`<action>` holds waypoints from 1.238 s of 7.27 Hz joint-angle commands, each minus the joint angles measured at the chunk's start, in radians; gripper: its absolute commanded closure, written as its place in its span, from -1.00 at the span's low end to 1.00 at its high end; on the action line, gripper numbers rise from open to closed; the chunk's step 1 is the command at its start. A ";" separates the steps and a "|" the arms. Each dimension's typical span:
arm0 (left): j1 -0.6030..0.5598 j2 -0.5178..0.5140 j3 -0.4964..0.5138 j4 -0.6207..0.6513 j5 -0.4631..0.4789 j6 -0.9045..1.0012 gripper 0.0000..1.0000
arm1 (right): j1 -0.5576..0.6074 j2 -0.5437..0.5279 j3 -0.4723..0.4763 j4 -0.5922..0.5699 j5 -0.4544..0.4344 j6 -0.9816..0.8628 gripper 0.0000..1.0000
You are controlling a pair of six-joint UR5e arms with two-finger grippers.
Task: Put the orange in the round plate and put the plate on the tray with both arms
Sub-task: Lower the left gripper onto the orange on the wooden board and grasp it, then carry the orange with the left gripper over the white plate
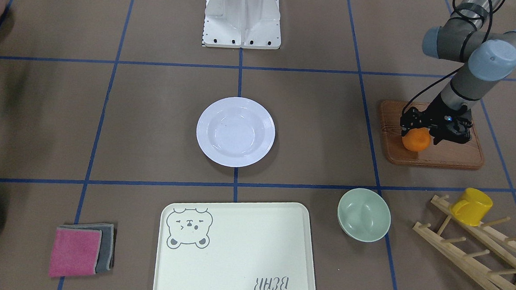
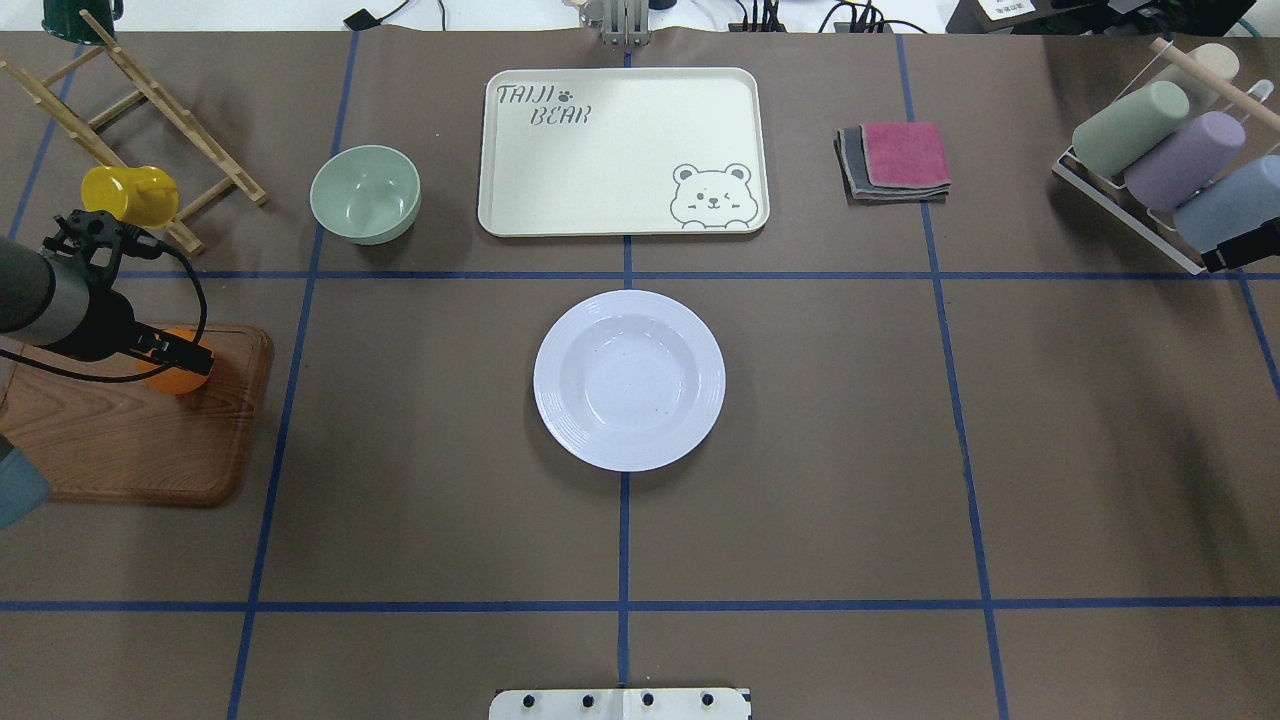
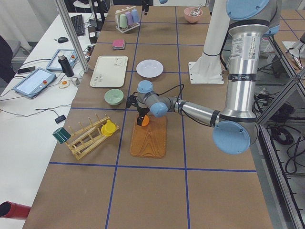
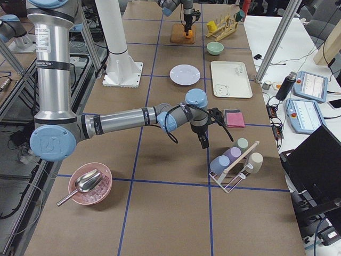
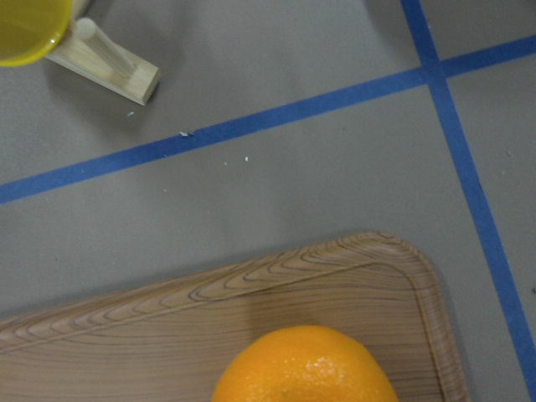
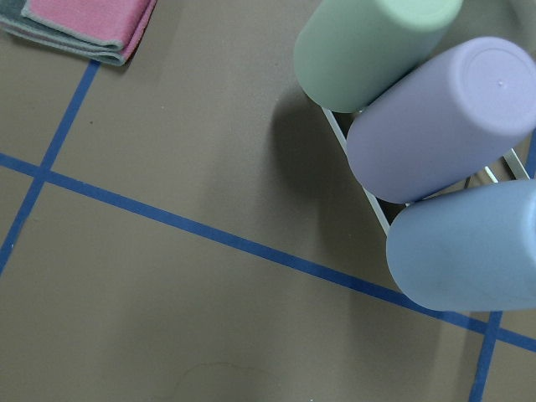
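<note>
The orange (image 1: 416,143) rests on a brown wooden board (image 1: 451,157) at the robot's left end of the table. My left gripper (image 1: 418,136) reaches down over it with its black fingers wide open, not shut on the fruit. The left wrist view shows the orange (image 5: 306,368) at its bottom edge. The white round plate (image 1: 211,111) lies empty at the table's middle. Beyond it, the cream bear tray (image 1: 235,250) is also empty. My right gripper (image 2: 1215,262) hovers far off beside a rack of cups; it is open.
A pale green bowl (image 1: 364,214) sits between the board and the tray. A yellow cup (image 1: 472,206) hangs on a wooden peg rack (image 1: 477,253). Folded pink and grey cloths (image 1: 80,250) lie on the tray's other side. A wire rack of pastel cups (image 2: 1160,150) stands by the right arm.
</note>
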 commanded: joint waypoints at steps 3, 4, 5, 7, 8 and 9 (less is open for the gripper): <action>0.013 0.009 0.029 -0.076 0.000 -0.008 0.98 | 0.000 0.000 0.000 0.000 0.002 -0.001 -1.00; 0.012 0.007 -0.041 -0.061 -0.008 -0.012 1.00 | 0.000 0.000 0.002 0.000 0.003 -0.001 -1.00; 0.013 -0.029 -0.080 0.003 -0.010 -0.053 1.00 | 0.000 -0.001 0.000 0.000 0.003 0.002 -1.00; 0.057 -0.271 -0.079 0.193 -0.001 -0.229 1.00 | 0.001 -0.008 -0.005 0.000 0.000 0.003 -1.00; 0.152 -0.372 -0.070 0.258 0.018 -0.321 1.00 | 0.001 -0.011 -0.006 0.000 0.000 0.008 -1.00; 0.223 -0.493 -0.050 0.328 0.103 -0.391 1.00 | 0.001 -0.018 -0.011 -0.002 0.000 0.011 -1.00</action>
